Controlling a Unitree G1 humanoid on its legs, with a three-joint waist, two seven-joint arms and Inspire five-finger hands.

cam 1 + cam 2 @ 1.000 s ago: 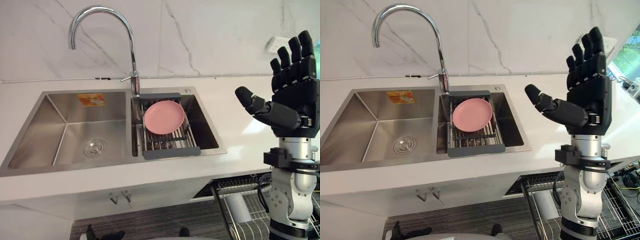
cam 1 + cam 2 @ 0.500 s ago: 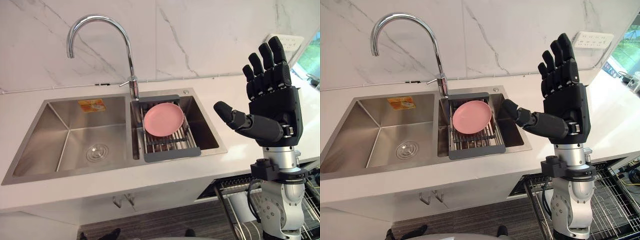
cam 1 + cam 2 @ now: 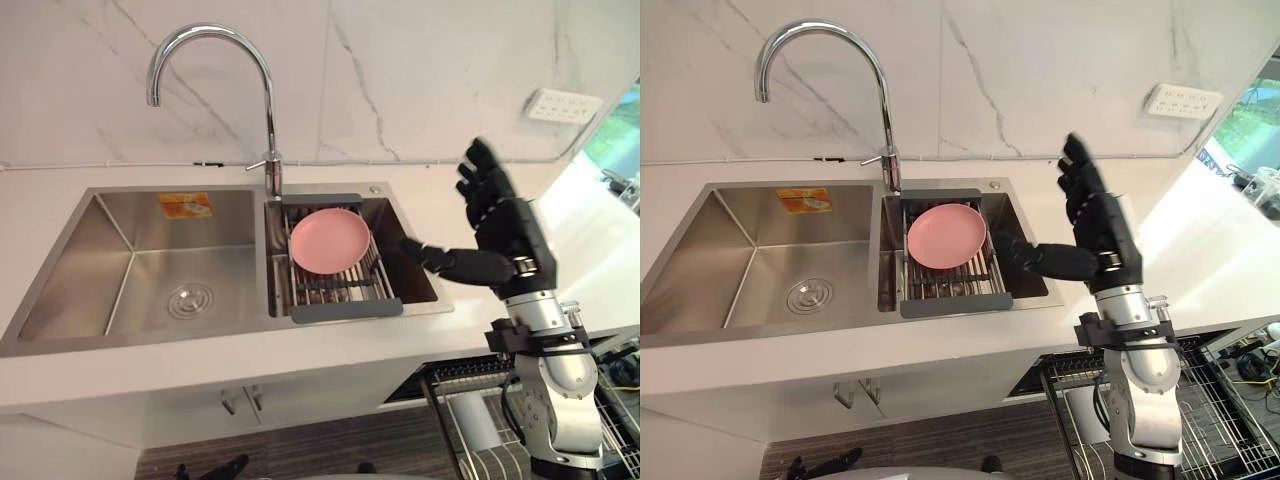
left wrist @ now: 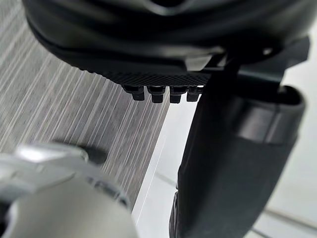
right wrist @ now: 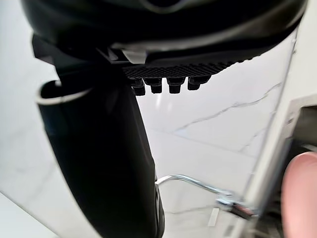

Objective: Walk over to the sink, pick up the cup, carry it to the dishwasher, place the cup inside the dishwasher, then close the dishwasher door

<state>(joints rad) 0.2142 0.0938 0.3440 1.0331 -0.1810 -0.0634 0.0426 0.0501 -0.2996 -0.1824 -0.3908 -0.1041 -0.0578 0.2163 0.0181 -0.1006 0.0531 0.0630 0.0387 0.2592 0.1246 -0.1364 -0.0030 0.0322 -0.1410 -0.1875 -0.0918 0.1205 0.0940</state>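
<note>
Cup-shaped pale cylinder (image 3: 480,420) lies in the wire dishwasher rack (image 3: 447,378) below your right forearm; I cannot tell whether it is the cup itself. Your right hand (image 3: 510,235) is spread wide and holds nothing, its thumb reaching over the right basin of the stainless double sink (image 3: 150,250). Near the thumb, a round pink plate (image 3: 329,240) rests on a grey drain rack (image 3: 345,308). Your left hand (image 4: 163,49) hangs relaxed above striped grey floor (image 4: 74,109).

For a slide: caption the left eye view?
Open right hand raised beside the sink; pink plate on its rack.
</note>
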